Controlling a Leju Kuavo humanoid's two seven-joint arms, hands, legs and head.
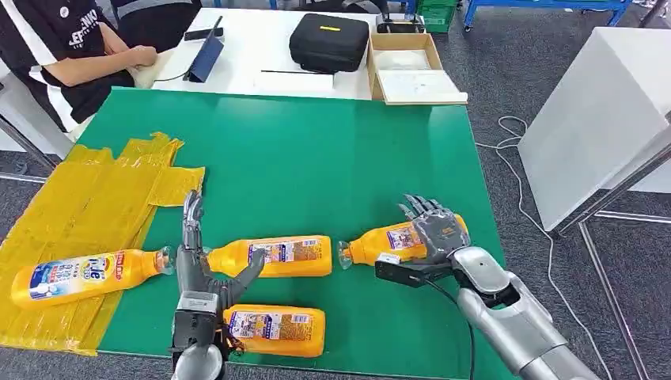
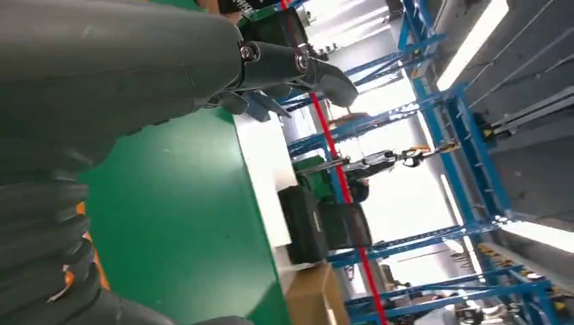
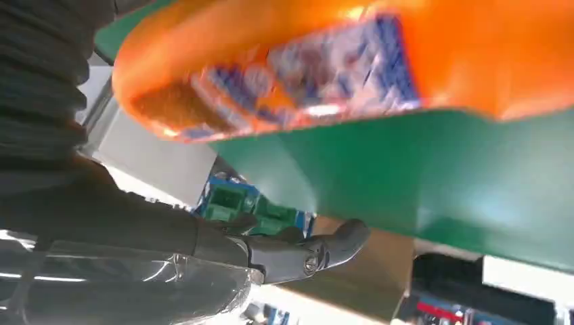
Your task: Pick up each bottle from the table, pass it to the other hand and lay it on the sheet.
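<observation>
- Right hand (image 1: pixel 434 229) lies over the rightmost bottle (image 1: pixel 380 242) on the counter (image 1: pixel 332 158), fingers seemingly draped, grip unconfirmed
- Left hand (image 1: pixel 194 265) spread wide, holding nothing
- Next: lift, pass leftward, lay on yellow sheet (image 1: pixel 87 198)

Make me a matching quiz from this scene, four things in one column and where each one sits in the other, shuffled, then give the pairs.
Things:
1. right hand
2. left hand
3. black case
4. bottle with the white and blue label

Places:
A. on the white table beyond the green table
B. lying on the yellow sheet
C. over the rightmost orange bottle
D. above the cap ends of the two orange bottles at the near edge

Pairs: 1-C, 2-D, 3-A, 4-B
</observation>
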